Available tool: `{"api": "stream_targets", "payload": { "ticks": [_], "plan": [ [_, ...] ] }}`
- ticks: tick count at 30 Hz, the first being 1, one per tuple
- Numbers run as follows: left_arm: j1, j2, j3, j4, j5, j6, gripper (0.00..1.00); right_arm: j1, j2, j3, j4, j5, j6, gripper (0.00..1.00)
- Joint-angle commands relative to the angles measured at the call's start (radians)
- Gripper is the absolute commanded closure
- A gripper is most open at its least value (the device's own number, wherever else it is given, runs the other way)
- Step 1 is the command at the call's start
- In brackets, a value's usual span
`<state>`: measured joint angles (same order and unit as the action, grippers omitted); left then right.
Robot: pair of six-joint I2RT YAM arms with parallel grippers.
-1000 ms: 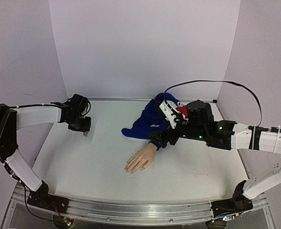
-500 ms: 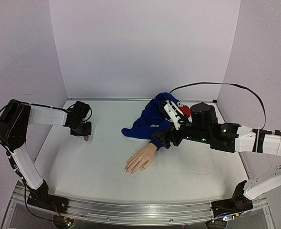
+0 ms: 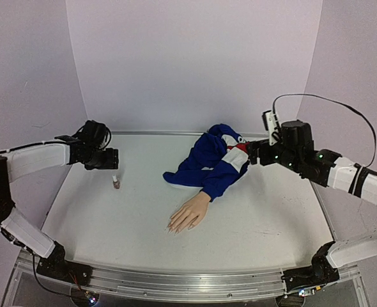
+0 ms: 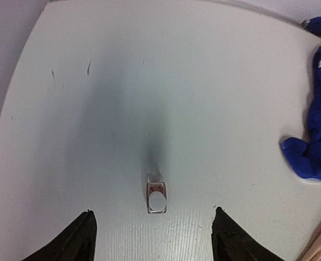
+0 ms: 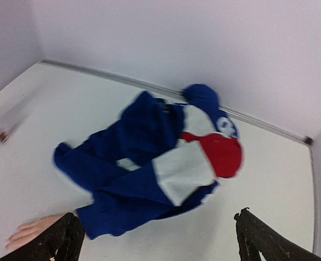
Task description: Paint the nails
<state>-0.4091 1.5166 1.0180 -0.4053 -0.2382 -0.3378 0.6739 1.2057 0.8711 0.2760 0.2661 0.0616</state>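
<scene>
Beige mannequin hand [image 3: 190, 216], one polish bottle [image 3: 115, 183]

One mannequin hand [image 3: 190, 213] lies at lower centre of the top view, its nails [image 3: 173, 227] too small to count. One blue garment [image 3: 207, 160] with one red patch [image 3: 242, 147] is just above it. One white-capped bottle [image 3: 115, 183] stands at left. There are two grippers: the left gripper [image 3: 110, 158] at mid left and the right gripper [image 3: 252, 153] at mid right.
</scene>
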Motion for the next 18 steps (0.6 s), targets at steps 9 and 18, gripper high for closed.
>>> {"api": "stream_targets", "payload": {
  "ticks": [9,18],
  "plan": [
    [0.003,-0.566,0.161,0.031,0.04,0.067,0.13,-0.135,-0.382,0.12,-0.164,0.253,0.039,0.02],
    [0.004,-0.71,0.149,0.096,0.076,0.109,0.06,-0.135,-0.43,0.132,-0.167,0.236,0.009,0.02]
  ]
}}
